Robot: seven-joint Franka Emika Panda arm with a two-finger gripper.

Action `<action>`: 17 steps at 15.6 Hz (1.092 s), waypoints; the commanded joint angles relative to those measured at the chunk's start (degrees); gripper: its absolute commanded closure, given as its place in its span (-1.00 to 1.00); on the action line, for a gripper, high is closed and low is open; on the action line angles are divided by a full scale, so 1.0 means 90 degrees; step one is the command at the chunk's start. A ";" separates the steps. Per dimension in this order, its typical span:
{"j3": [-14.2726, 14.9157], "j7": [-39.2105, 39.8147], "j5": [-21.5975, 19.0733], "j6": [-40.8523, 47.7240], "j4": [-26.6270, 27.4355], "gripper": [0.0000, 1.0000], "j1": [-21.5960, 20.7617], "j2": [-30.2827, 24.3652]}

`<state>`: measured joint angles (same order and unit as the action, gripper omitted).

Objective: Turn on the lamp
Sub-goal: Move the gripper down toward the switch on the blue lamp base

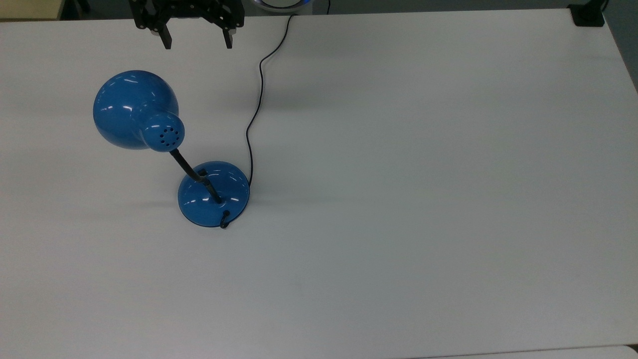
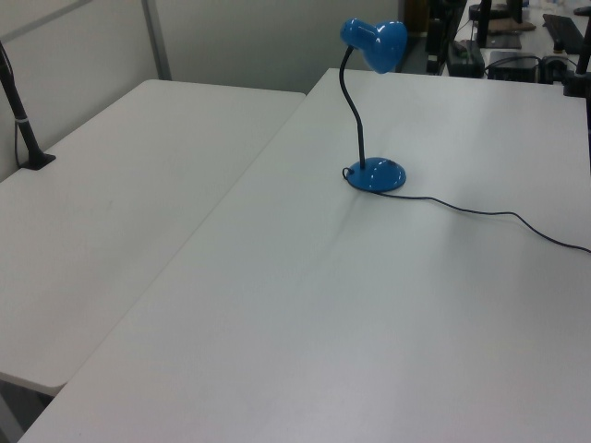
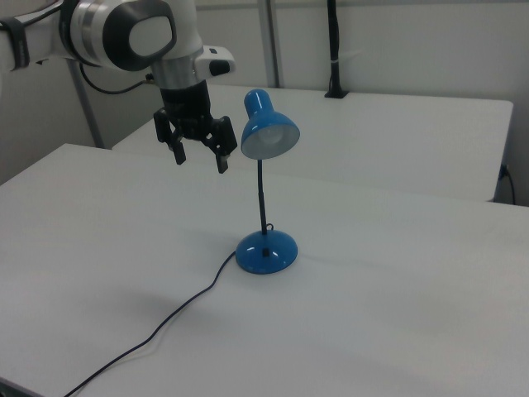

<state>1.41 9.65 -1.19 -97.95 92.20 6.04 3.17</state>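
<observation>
The blue lamp [image 1: 164, 149] stands on the white surface [image 1: 423, 199], toward the top view's left. Its round base [image 1: 214, 194] sits flat, and the black bendy neck [image 3: 261, 198] goes up from it to the shiny shade [image 1: 134, 109]. The small back end of the shade has a ring of little holes. In the right view the open mouth of the shade faces down and toward the camera. A thin black cord [image 1: 254, 109] runs from the base across the surface to the far edge in the top view. The black claw [image 3: 201, 157] hangs in the air just beside the shade, on the right view's left, not touching it. Its two fingers are spread wide apart and it holds nothing. The claw hangs from a white and grey arm [image 3: 124, 33]. No writing or labels can be read on the lamp or the arm.
</observation>
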 commanded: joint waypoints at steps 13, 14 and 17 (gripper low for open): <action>0.0028 0.0030 -0.0004 0.0072 0.0272 -1.00 -0.0017 -0.0263; 0.0029 0.0321 -0.0004 0.0092 0.0331 -1.00 0.0022 -0.0331; 0.0204 0.2476 -0.0004 0.0180 0.0478 -1.00 0.0149 -0.0410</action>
<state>1.69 16.85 -1.14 -97.21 92.99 6.27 2.40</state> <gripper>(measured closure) 0.000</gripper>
